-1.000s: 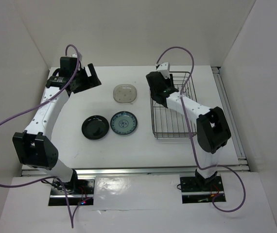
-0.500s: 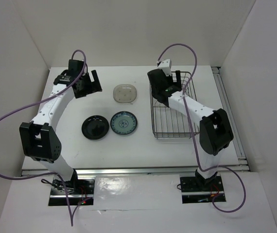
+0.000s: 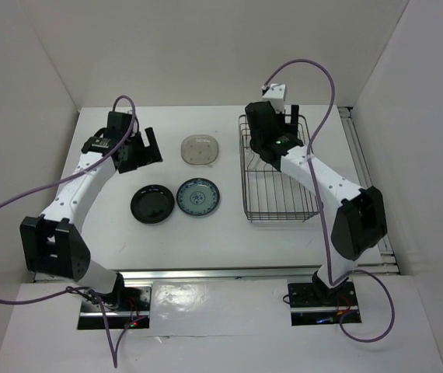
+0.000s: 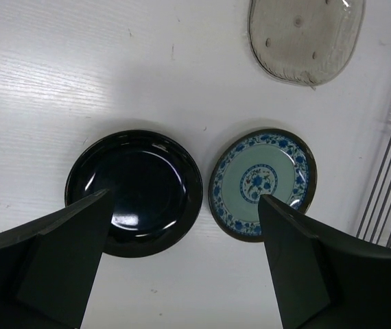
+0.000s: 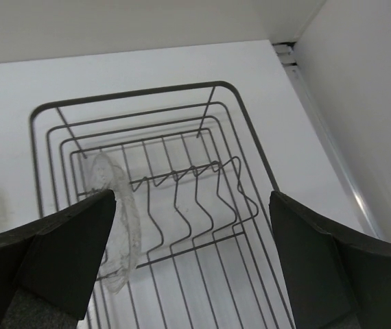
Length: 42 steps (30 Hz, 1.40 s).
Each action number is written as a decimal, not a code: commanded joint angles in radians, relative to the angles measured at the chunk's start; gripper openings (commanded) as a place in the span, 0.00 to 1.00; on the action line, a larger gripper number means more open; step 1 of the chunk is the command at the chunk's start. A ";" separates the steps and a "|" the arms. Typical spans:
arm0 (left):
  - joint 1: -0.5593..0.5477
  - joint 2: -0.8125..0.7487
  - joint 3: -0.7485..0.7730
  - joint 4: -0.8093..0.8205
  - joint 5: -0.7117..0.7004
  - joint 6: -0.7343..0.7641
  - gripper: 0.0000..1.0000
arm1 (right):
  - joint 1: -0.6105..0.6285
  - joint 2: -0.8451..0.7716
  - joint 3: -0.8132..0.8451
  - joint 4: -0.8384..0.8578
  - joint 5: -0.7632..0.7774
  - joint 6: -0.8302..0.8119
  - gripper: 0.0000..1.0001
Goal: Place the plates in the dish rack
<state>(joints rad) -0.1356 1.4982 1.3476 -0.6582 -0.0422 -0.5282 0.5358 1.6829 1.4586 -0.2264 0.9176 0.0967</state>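
The black plate (image 4: 134,192) is glossy, with bright glints; the blue-and-white plate (image 4: 263,184) is smoothly glazed, the speckled beige plate (image 4: 305,38) glossy and see-through. The dish rack (image 5: 128,94) is thin dark metal wire; the clear plate (image 5: 116,219) in it is glass.

Your top camera sits above and behind the arm bases (image 3: 113,299), looking down on the whole table (image 3: 167,233). Left wrist faces straight down, close over the black plate (image 4: 134,192) and patterned plate (image 4: 263,184), both also in your overhead. Right wrist tilts down into the dish rack (image 5: 182,178), which the overhead shares too.
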 commanded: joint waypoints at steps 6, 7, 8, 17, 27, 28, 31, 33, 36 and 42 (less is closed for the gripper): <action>-0.006 -0.183 -0.138 -0.067 -0.087 -0.088 1.00 | 0.061 -0.261 -0.144 0.055 -0.224 0.072 1.00; 0.004 -0.235 -0.166 -0.078 -0.087 -0.107 1.00 | 0.061 -0.272 -0.144 0.055 -0.233 0.072 1.00; 0.004 -0.266 -0.197 -0.078 -0.072 -0.131 1.00 | 0.087 -0.281 -0.159 0.055 -0.252 0.072 1.00; 0.013 -0.509 -0.556 -0.037 -0.102 -0.449 1.00 | 0.161 -0.313 -0.218 0.076 -0.283 0.072 1.00; 0.013 -0.293 -0.663 0.061 -0.225 -0.535 0.89 | 0.190 -0.347 -0.248 0.098 -0.321 0.072 1.00; 0.013 -0.282 -0.663 0.062 -0.234 -0.553 0.89 | 0.190 -0.347 -0.248 0.098 -0.321 0.072 1.00; 0.013 -0.257 -0.683 0.097 -0.261 -0.567 0.88 | 0.190 -0.356 -0.248 0.098 -0.342 0.072 1.00; 0.022 -0.257 -0.683 0.129 -0.275 -0.578 0.88 | 0.199 -0.356 -0.257 0.107 -0.352 0.072 1.00; 0.031 -0.237 -0.683 0.149 -0.286 -0.587 0.87 | 0.199 -0.356 -0.257 0.107 -0.352 0.072 1.00; 0.041 -0.132 -0.671 0.160 -0.286 -0.587 0.87 | 0.208 -0.365 -0.267 0.117 -0.361 0.072 1.00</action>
<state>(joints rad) -0.1024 1.3224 0.6647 -0.5133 -0.3031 -1.0992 0.7288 1.3598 1.1980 -0.1680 0.5640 0.1631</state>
